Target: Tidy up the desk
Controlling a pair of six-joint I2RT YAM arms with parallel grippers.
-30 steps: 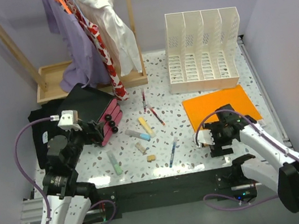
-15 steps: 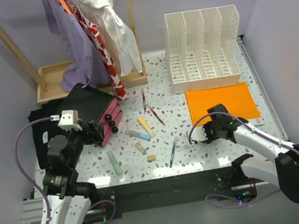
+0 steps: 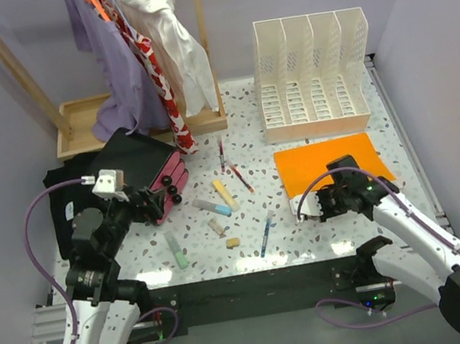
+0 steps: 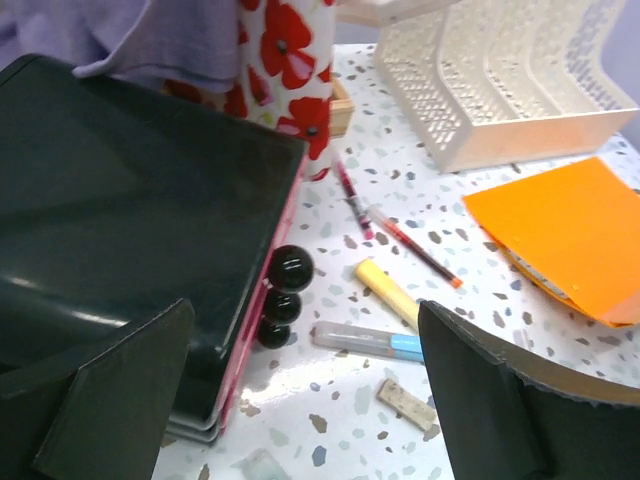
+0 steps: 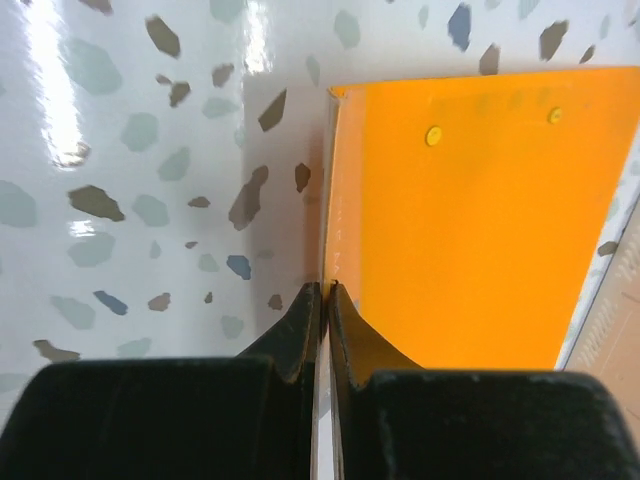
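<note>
The desk [image 3: 298, 233] is a white speckled tabletop. An orange folder [image 3: 330, 160] lies on its right side, its near edge lifted off the desk. My right gripper [image 3: 320, 204] is at the folder's near left edge. In the right wrist view the gripper [image 5: 325, 291] is shut on the thin edge of the orange folder [image 5: 470, 220]. My left gripper [image 3: 161, 203] hangs open beside a black drawer unit [image 3: 136, 165] with pink drawers. The left wrist view shows that gripper [image 4: 305, 320] with nothing in it, above the desk and next to the drawer unit [image 4: 120, 200].
Loose in the middle of the desk lie a yellow marker [image 3: 224, 192], a blue-capped marker [image 3: 211, 207], a green marker [image 3: 177, 253], a blue pen [image 3: 266, 232], red pens [image 3: 241, 179] and small cork pieces [image 3: 233, 243]. A cream file organizer [image 3: 313, 78] stands back right. A wooden tray [image 3: 80, 122] under hanging clothes stands back left.
My right gripper has gone from open to shut on the folder's edge. The folder has shifted and turned on the desk. The left arm has not moved.
</note>
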